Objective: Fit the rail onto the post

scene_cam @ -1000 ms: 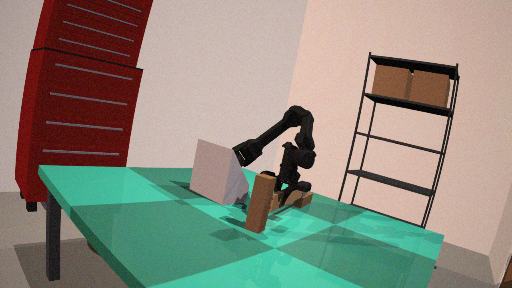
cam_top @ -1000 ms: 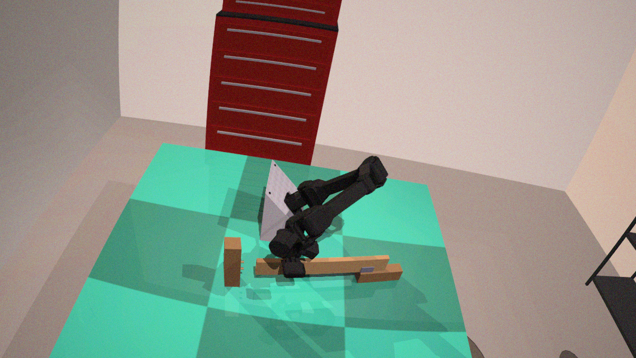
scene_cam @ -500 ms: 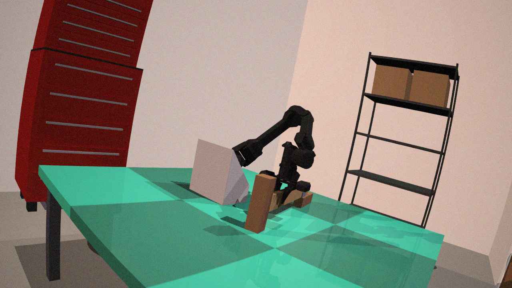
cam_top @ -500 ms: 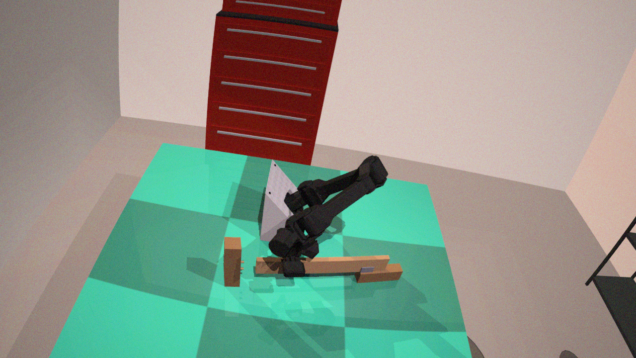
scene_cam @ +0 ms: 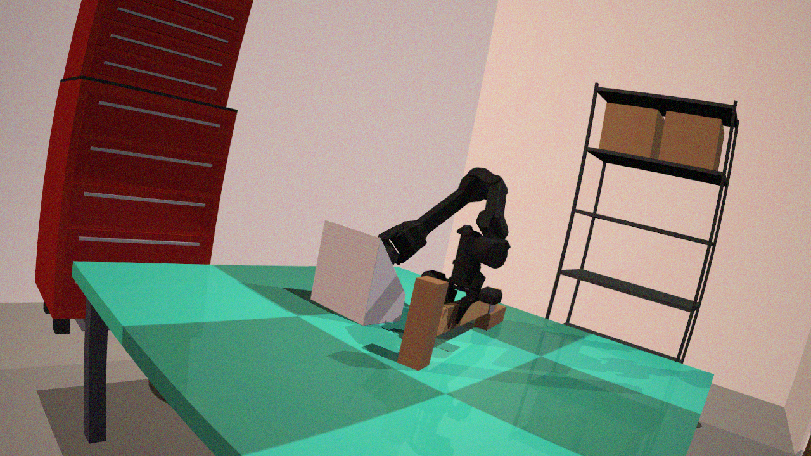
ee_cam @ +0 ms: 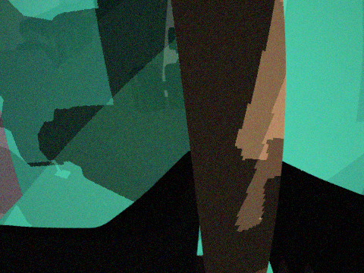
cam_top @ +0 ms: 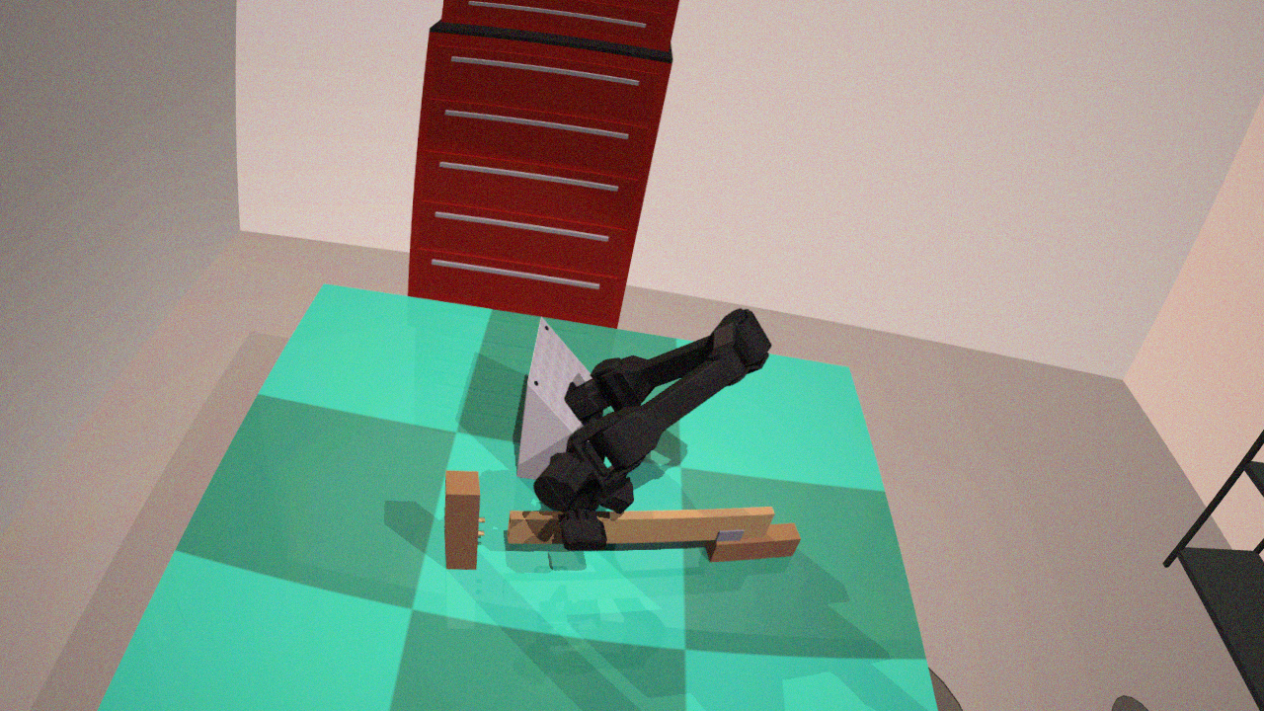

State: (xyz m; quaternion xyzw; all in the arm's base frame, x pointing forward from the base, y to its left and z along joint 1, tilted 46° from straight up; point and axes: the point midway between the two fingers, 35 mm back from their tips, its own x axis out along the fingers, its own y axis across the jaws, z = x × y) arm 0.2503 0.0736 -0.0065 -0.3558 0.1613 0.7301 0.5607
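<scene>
The long wooden rail (cam_top: 663, 527) (scene_cam: 476, 313) (ee_cam: 227, 95) looks close to level, its near end raised off the table. Its far end is at the bracket (cam_top: 729, 535) on the footboard block (cam_top: 758, 544) (scene_cam: 494, 318); how well it sits there is hard to tell. My gripper (cam_top: 583, 523) (scene_cam: 457, 316) (ee_cam: 218, 158) is shut on the rail near its near end, one finger on each side. The upright post (cam_top: 461, 530) (scene_cam: 422, 323) stands beyond that end. Its pegs (cam_top: 481, 527) point at the rail; a gap separates peg tips and rail end. The rail's holes are hidden.
A grey wedge-shaped block (cam_top: 549, 415) (scene_cam: 346, 272) stands on the green checkered table (cam_top: 291, 477) (scene_cam: 255, 363), behind the rail and post and close to the arm. A red drawer cabinet (cam_top: 530, 177) (scene_cam: 141, 170) and a black shelf rack (scene_cam: 629, 289) stand beyond the table.
</scene>
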